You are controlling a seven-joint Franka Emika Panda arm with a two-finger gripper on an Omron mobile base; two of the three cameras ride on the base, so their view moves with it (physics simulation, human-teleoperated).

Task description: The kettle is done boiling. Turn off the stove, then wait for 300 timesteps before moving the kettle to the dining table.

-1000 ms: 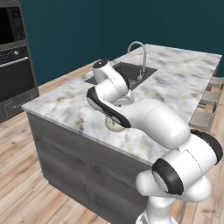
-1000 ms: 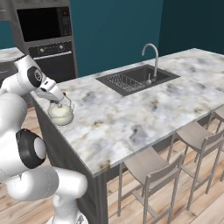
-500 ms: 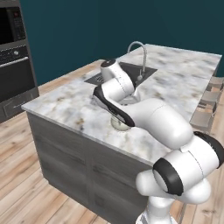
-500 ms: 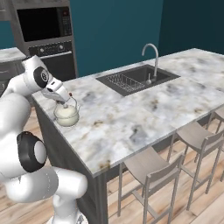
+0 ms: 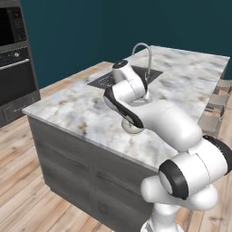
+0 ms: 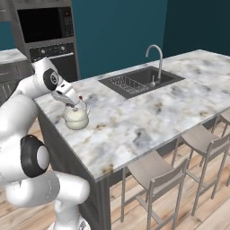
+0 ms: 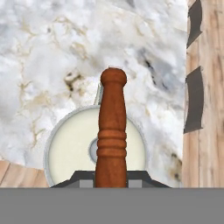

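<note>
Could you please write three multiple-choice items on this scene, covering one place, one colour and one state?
1. Where is the squat cream-white round kettle?
A. in the dark sink basin
B. over the marble-topped island, near its corner
C. on a grey stool

2. What colour is the kettle's turned handle grip?
A. reddish-brown
B. blue
C. black

3. What state is the claw in?
A. wide open above the tap
B. open beside the kettle
C. shut on the kettle's handle

Answers: 1 B, as the right base view shows the kettle above the marble by the near corner. 2 A, as the hand view shows a reddish-brown grip. 3 C, as the grip runs up from between the fingertips in the hand view.
</note>
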